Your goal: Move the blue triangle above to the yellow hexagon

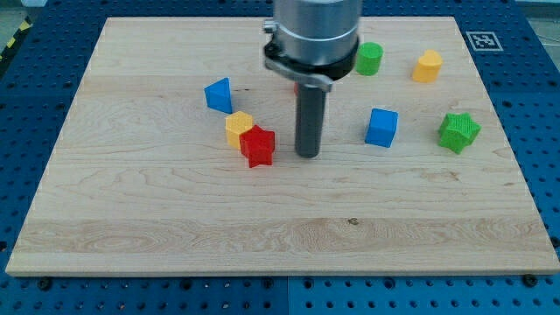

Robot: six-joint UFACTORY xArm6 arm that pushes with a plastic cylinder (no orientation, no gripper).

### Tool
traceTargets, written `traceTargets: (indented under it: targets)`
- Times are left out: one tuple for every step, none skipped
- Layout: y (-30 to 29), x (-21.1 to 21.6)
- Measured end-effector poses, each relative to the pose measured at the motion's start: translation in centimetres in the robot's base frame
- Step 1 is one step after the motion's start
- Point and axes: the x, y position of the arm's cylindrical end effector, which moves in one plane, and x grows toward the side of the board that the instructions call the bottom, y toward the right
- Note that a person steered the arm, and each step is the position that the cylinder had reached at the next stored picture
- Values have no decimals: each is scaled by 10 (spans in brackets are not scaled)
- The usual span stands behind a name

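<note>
The blue triangle (219, 94) lies on the wooden board (175, 219) left of centre. The yellow hexagon (238, 127) sits just below and right of it, a small gap apart. A red star (258, 146) touches the hexagon's lower right side. My tip (307, 154) rests on the board right of the red star, a short gap away, and well right of and below the blue triangle. The arm's grey body hides the board behind the rod, where a bit of a red block (298, 87) shows.
A blue cube (381, 128) lies right of my tip. A green star (458, 131) is at the far right. A green cylinder (369, 59) and a yellow block (428, 66) sit near the view's top right.
</note>
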Motion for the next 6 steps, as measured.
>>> traceTargets:
  targets:
    - [3,-33]
    - [3,-73]
    - [-12,-123]
    - [-53,-157]
    - [-97,-152]
    - [-116,-133]
